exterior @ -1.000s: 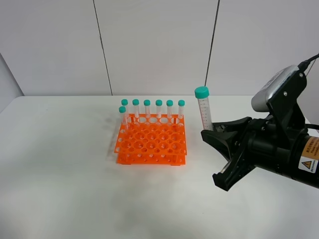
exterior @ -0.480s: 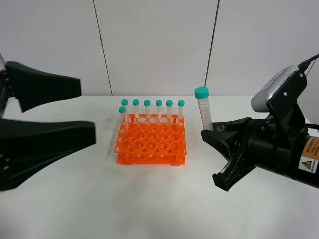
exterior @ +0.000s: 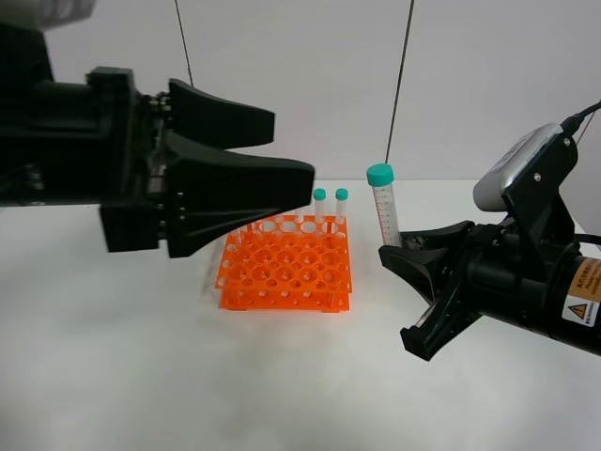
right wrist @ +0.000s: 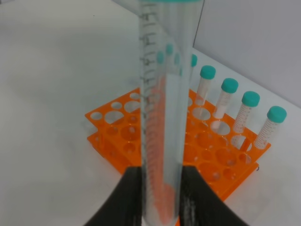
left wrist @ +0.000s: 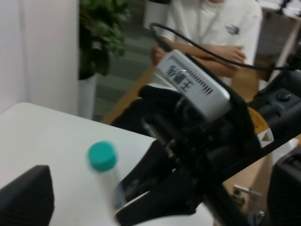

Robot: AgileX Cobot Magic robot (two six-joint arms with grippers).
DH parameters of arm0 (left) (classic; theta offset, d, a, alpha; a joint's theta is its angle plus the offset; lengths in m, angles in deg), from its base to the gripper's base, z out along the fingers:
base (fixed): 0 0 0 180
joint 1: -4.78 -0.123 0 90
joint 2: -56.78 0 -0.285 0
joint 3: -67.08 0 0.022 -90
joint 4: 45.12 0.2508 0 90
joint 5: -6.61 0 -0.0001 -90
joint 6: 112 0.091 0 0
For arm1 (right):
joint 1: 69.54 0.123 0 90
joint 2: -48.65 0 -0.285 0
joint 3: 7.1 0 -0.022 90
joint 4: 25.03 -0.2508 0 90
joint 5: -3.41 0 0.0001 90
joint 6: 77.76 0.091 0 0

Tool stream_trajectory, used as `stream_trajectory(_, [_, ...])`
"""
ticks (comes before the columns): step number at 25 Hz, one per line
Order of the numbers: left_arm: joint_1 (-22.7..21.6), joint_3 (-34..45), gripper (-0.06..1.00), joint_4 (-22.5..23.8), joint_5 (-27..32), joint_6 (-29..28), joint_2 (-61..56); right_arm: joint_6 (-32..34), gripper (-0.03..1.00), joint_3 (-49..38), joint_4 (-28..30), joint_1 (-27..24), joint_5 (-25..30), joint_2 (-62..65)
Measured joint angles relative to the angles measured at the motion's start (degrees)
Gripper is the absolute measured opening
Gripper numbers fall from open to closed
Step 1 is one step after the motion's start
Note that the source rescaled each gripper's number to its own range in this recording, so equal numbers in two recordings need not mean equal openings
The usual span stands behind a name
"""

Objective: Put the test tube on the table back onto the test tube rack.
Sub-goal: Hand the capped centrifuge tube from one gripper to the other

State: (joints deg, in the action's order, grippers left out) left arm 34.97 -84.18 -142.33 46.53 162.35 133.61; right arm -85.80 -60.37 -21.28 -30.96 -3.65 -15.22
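My right gripper (exterior: 394, 277) is shut on the test tube (exterior: 384, 209), a clear tube with a teal cap. It holds the tube upright above the white table (exterior: 141, 376), to the right of the orange test tube rack (exterior: 286, 272). In the right wrist view the tube (right wrist: 162, 117) stands between both fingertips (right wrist: 134, 188), with the rack (right wrist: 122, 127) beyond it. My left gripper (exterior: 293, 146) is open and empty, high over the rack's back left and hiding some of the racked tubes. Its wrist view shows the held tube (left wrist: 106, 172).
Two teal-capped tubes (exterior: 331, 205) show in the rack's back row, and several show in the right wrist view (right wrist: 225, 101). A grey panelled wall stands behind the table. A person in a white shirt (left wrist: 211, 23) and a plant (left wrist: 101, 42) are beyond the table.
My left arm has swung in from the left, rising and moving right until its open jaws cover the rack's back left tubes. My right gripper and the tube have not moved.
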Motion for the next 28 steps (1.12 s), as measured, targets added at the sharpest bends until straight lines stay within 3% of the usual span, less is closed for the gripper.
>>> stream_trajectory(8, [8.8, -7.2, 1.00, -0.1, -5.2, 2.4, 10.6, 0.0, 0.02, 0.0, 0.0, 0.0, 0.0, 0.0])
stream_trajectory(14, [9.1, -12.6, 1.00, -0.2, -5.9, 2.7, 17.1, 0.0, 0.02, 0.0, 0.2, 0.0, 0.0, 0.0])
stream_trajectory(23, [9.1, -13.3, 1.00, -0.2, -9.3, 4.0, 19.9, 0.0, 0.02, 0.0, 1.3, 0.0, 0.1, 0.0])
stream_trajectory(25, [9.1, -13.5, 0.91, -0.3, -10.2, 4.3, 19.9, 0.0, 0.02, 0.0, 1.5, 0.0, 0.1, 0.0])
stream_trajectory(28, [9.1, -13.5, 0.66, -0.3, -10.8, 4.3, 19.9, 0.0, 0.02, 0.0, 1.5, 0.0, -0.2, 0.0])
